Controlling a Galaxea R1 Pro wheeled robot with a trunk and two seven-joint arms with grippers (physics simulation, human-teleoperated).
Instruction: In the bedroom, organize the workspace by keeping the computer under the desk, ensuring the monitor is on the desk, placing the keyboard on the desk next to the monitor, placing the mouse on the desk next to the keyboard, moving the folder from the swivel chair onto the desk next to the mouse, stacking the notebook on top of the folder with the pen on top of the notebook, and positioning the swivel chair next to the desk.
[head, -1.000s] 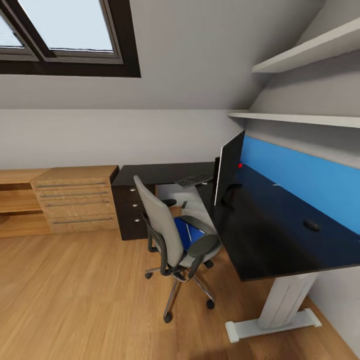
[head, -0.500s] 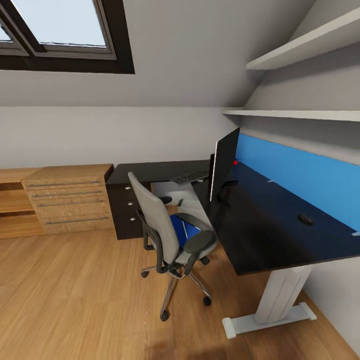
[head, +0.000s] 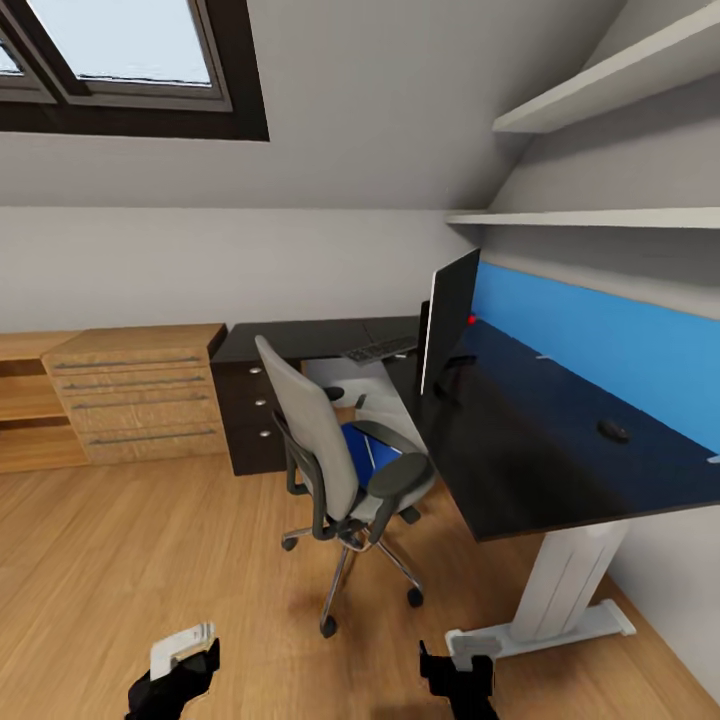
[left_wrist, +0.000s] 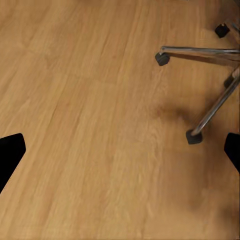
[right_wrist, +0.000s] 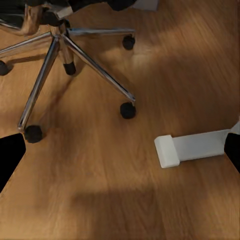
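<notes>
Swivel chair (head: 345, 470) sits tight against the surface (head: 520, 440) edge, blocking the front; open floor (head: 150, 560) lies left.

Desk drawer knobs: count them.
3, stacked down the black drawer unit left of the swivel chair: top, middle, bottom. The chair may hide more.

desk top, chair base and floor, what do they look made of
The desk top looks like glossy black laminate or lacquer: it mirrors the blue wall panel. The swivel chair base looks like polished chrome metal, with bright highlights along its legs, on black, probably plastic, castors. The floor looks like light wood planks, judging by its grain and seams; possibly laminate.
</notes>
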